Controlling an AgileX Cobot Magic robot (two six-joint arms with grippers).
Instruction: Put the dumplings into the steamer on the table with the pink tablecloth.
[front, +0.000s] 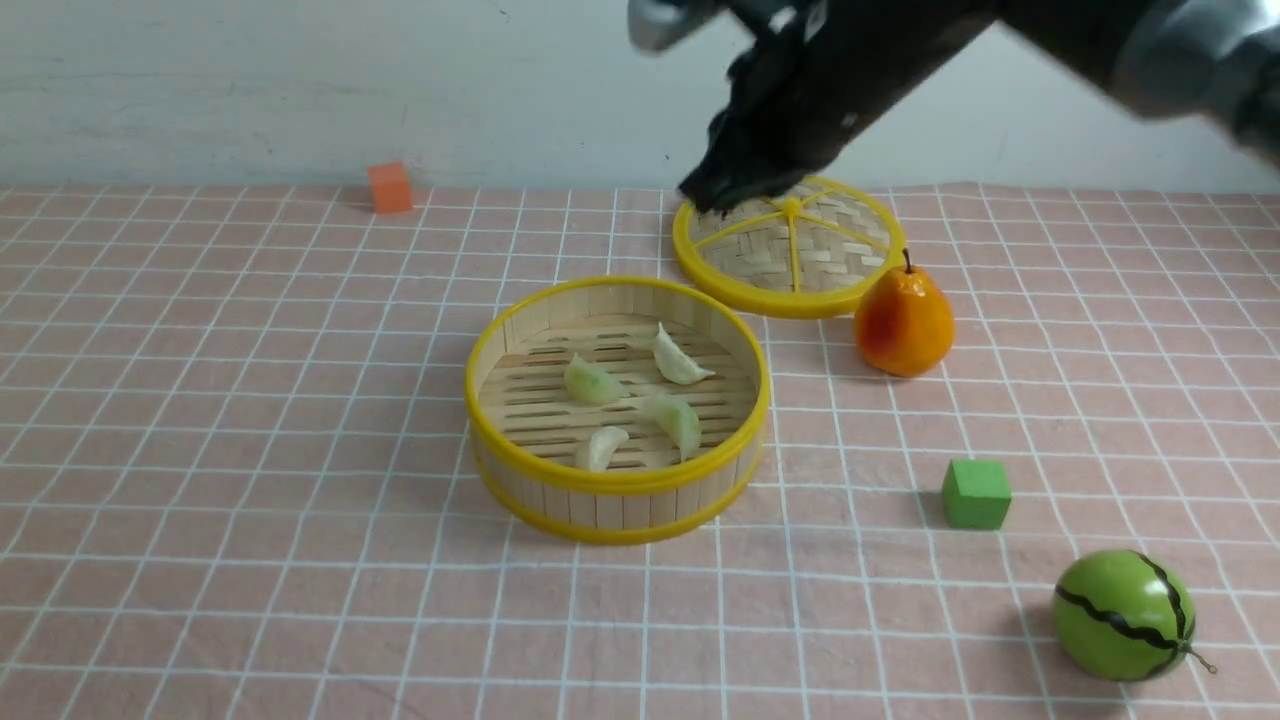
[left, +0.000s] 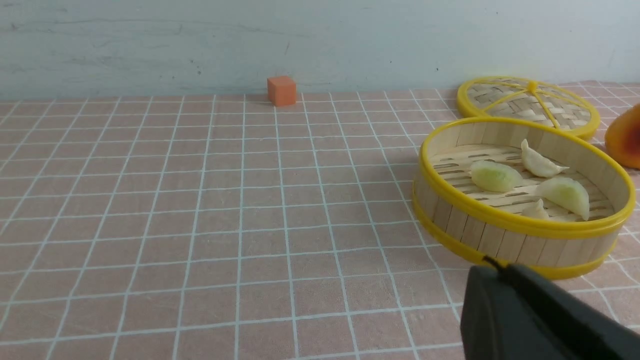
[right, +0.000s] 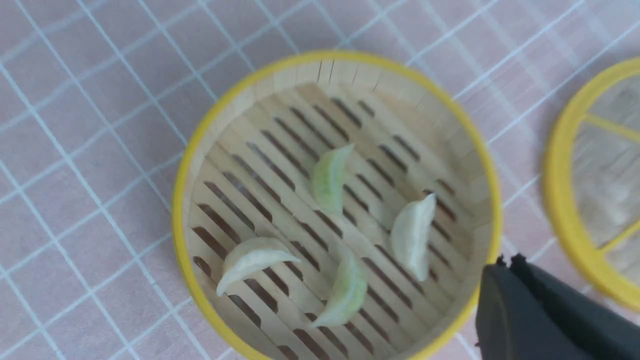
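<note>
The steamer (front: 617, 487) stands mid-table on the pink tablecloth (front: 250, 450). Several pale dumplings lie on its slatted floor, among them a greenish one (front: 592, 382), a cream one (front: 680, 360) and another greenish one (front: 678, 420). My right gripper (front: 705, 195) hangs blurred in the air behind the steamer, over the lid's near-left edge. In the right wrist view this gripper (right: 507, 261) is shut and empty, just outside the steamer's rim (right: 490, 200). My left gripper (left: 495, 264) does not show in the front view. It is shut and empty, well above the table in front of the steamer's wall (left: 500, 235).
A flat woven lid (front: 790, 245) lies behind the steamer on the right, with an orange pear (front: 903, 322) beside it. A green cube (front: 976, 493) and a small toy watermelon (front: 1122, 615) sit at front right. An orange cube (front: 389, 187) is near the back wall.
</note>
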